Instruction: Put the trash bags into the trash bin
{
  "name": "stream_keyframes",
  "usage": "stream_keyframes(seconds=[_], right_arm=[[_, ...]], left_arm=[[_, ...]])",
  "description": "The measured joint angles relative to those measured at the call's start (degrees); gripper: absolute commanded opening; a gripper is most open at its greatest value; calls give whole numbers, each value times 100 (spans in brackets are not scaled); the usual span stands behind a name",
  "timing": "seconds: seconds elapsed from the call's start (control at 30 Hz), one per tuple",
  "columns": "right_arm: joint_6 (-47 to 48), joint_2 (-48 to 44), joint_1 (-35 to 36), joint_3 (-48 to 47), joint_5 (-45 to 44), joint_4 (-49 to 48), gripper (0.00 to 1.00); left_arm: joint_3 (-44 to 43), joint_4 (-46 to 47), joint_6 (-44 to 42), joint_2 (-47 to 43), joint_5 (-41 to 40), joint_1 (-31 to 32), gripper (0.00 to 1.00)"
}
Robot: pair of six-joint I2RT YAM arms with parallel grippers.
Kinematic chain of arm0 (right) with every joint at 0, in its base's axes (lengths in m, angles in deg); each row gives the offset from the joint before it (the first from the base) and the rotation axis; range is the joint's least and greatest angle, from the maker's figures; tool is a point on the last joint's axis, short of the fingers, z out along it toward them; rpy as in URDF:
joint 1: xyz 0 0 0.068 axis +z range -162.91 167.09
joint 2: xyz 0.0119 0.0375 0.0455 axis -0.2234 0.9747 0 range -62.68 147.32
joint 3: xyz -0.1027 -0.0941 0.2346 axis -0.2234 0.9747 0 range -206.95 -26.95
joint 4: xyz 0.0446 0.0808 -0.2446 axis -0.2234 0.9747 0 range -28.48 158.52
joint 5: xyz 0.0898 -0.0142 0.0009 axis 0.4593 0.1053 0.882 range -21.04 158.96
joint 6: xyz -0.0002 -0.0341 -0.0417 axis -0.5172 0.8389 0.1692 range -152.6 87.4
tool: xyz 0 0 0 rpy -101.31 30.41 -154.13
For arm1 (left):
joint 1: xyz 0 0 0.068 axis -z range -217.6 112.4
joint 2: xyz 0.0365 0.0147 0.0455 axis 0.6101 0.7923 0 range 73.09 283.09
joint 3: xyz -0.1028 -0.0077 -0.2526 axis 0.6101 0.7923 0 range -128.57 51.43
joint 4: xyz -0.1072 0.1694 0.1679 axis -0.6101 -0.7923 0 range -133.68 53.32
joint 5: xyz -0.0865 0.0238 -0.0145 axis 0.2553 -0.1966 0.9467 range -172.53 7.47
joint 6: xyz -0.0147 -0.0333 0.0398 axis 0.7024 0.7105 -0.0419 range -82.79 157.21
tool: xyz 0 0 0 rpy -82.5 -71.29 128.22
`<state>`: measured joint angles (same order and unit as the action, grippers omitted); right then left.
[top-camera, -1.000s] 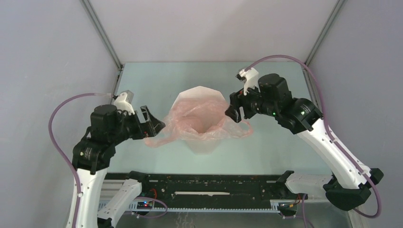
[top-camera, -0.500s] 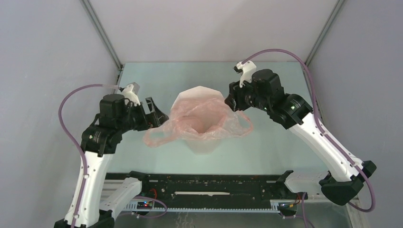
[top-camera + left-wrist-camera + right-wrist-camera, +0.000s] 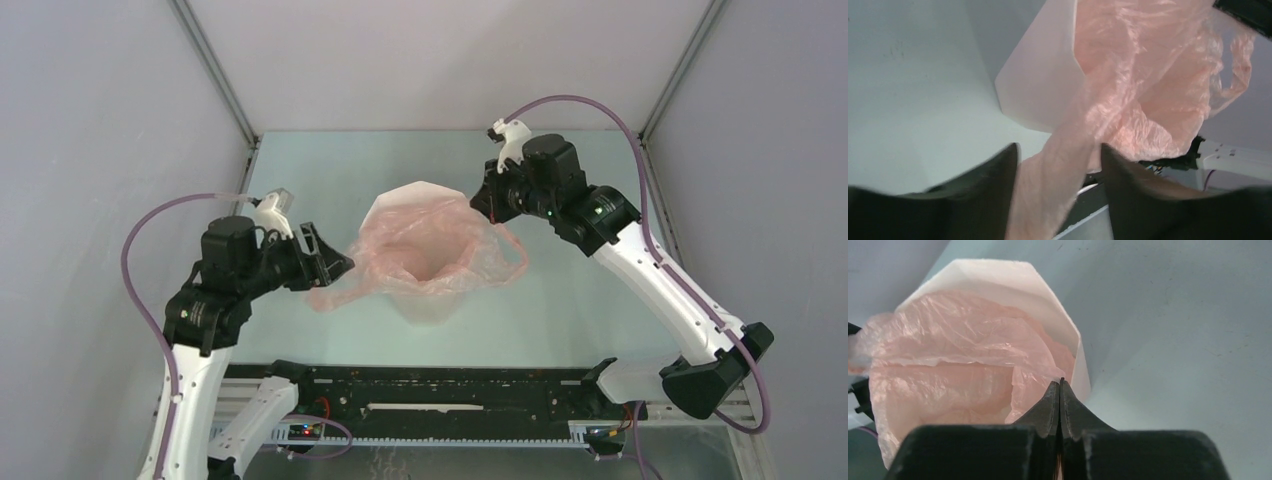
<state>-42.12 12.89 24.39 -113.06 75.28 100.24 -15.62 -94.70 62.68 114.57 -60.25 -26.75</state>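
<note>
Pale green table (image 3: 330, 170), grey walls. White bin (image 3: 432, 305) at table centre, pink bag (image 3: 420, 250) draped over its mouth. Right claw (image 3: 1060, 390) pressed together, pinching bag edge, likely to stretch it open. Left claw (image 3: 1058, 150) spread around dangling handle (image 3: 1048, 200), ready to grab

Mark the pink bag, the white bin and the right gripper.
Pink bag (image 3: 405, 240), overhead view, on the crumpled film over the bin's mouth.
White bin (image 3: 437, 308), overhead view, on its bare near wall below the bag.
Right gripper (image 3: 1060, 390), right wrist view, at the closed fingertips.
</note>
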Motion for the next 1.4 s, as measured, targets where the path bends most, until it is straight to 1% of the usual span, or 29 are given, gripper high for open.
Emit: stream_keyframes(seconds=[0.07, 0.1, 0.17, 0.3, 0.37, 0.57, 0.83, 0.93, 1.17, 1.4], right_arm=[[-85, 7, -109, 0, 96, -79, 0], [-122, 15, -164, 0, 155, -109, 0], [-157, 55, -245, -15, 236, -136, 0], [-269, 221, -389, -101, 354, -188, 0], [-378, 330, -501, -155, 431, -212, 0], [-706, 691, -925, -203, 721, -409, 0], [-918, 1272, -1250, -579, 1143, -417, 0], [-949, 1438, -1311, -761, 1248, -424, 0], [-986, 1650, -1589, -894, 1414, -374, 0], [-1043, 1919, -1742, -892, 1652, -249, 0]], left_arm=[[-2, 11, -24, 168, -48, 0, 35], [-2, 11, -13, 264, -83, 0, 30], [-20, 11, -9, 518, -199, 0, 26], [-352, -33, -50, 1115, -570, 0, 23], [-566, -13, -44, 1349, -769, -2, 17], [-1174, 264, 22, 1921, -1010, -2, 15], [-1375, 960, 195, 2715, -960, -2, 11], [-1600, 1025, 212, 3018, -957, -2, 8], [-1969, 1121, 308, 3375, -1075, -72, 7], [-1976, 1062, 404, 3766, -1134, -225, 5]])
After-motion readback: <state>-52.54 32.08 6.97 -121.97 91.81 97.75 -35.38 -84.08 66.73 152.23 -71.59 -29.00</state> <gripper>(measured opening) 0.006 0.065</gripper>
